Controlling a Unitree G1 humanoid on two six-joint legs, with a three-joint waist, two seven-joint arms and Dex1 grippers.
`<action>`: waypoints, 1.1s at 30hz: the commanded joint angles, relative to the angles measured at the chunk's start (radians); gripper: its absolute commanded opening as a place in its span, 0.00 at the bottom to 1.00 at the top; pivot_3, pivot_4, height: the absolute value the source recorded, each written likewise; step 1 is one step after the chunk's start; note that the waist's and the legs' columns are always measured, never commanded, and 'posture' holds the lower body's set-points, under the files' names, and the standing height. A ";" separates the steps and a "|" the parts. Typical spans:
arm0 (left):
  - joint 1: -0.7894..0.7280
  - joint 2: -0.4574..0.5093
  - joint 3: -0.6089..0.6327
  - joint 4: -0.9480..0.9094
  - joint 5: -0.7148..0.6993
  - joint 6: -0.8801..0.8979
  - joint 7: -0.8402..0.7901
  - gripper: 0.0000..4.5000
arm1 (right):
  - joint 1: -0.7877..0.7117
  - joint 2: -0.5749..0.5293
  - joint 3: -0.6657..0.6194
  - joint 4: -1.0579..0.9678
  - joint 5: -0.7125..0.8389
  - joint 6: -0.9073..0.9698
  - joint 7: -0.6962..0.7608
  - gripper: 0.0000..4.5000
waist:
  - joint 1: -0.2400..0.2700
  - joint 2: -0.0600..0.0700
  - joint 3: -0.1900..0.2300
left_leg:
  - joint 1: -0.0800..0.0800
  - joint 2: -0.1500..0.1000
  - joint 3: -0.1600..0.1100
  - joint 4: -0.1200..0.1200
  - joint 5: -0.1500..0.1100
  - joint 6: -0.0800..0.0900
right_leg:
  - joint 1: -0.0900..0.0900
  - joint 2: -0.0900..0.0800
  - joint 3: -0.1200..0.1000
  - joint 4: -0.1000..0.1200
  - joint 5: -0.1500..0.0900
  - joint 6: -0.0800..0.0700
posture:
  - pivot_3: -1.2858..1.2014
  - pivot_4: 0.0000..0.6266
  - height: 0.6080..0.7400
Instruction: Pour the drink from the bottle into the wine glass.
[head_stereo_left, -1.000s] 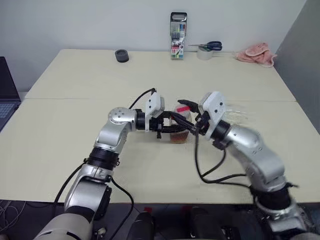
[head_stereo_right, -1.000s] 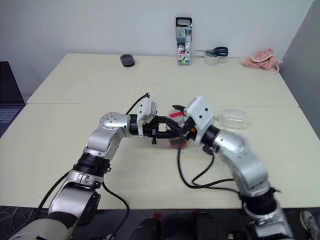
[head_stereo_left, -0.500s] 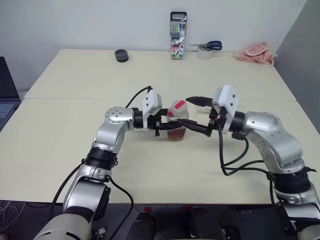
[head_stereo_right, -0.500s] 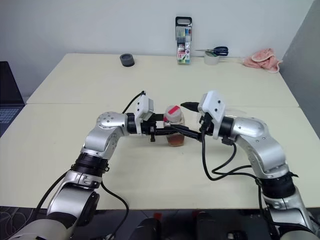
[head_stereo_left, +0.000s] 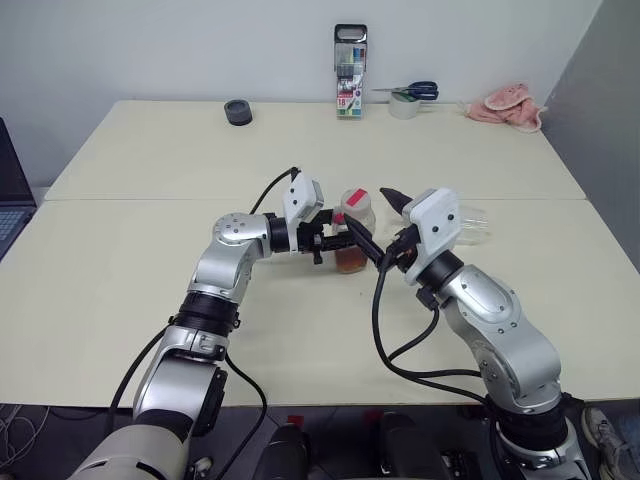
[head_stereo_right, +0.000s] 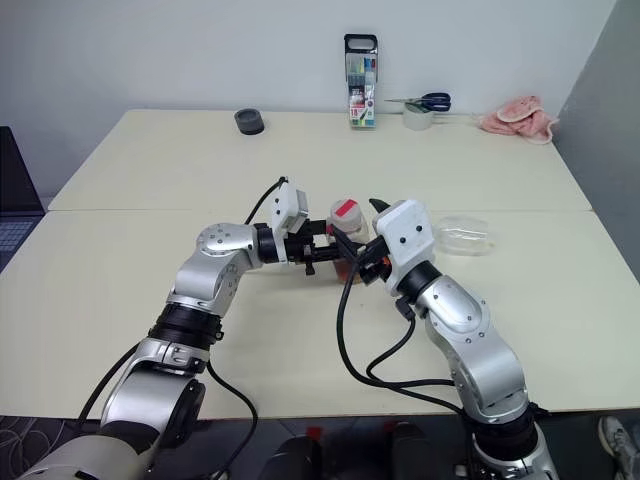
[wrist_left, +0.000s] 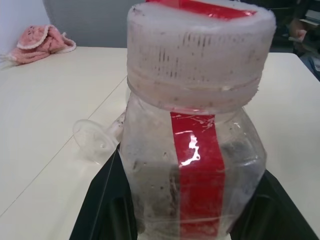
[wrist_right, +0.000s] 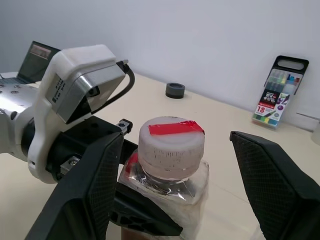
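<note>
While left jaws clamp the bottle (head_stereo_left: 353, 232), its cap (wrist_right: 171, 147) sits between open right jaws.

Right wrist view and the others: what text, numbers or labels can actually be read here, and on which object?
"18": on the marker pack at the table's far edge; the rest of its print is too small to read.
The bottle: the red strip down its side and over its cap is plain, with no lettering.
The laptop: its screen is too blurred to read.
Nothing else carries legible text.
</note>
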 joint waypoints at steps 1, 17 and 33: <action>-0.035 -0.014 0.004 -0.009 0.002 -0.035 0.006 0.38 | -0.021 0.024 0.022 -0.026 -0.011 0.002 -0.014 0.81 | 0.000 0.000 0.000 | 0.000 0.000 0.000 0.000 0.000 0.000 | 0.000 0.000 0.000 0.000 0.000 0.000 | 0.52 0.24 1.00; -0.025 -0.024 0.002 -0.005 0.017 -0.057 0.004 0.38 | -0.052 0.127 0.036 0.085 -0.124 -0.038 -0.119 0.72 | -0.001 0.000 0.000 | 0.000 0.000 0.000 0.000 0.000 0.000 | 0.000 0.000 0.000 0.001 0.000 0.000 | 0.52 0.24 1.00; -0.021 0.059 -0.020 -0.022 -0.006 0.004 -0.143 0.38 | -0.130 -0.138 -0.013 0.181 0.067 -0.212 0.371 0.42 | -0.003 0.000 0.000 | 0.000 0.000 0.001 0.001 0.000 0.001 | 0.000 0.000 0.000 0.001 0.000 0.000 | 0.52 0.24 1.00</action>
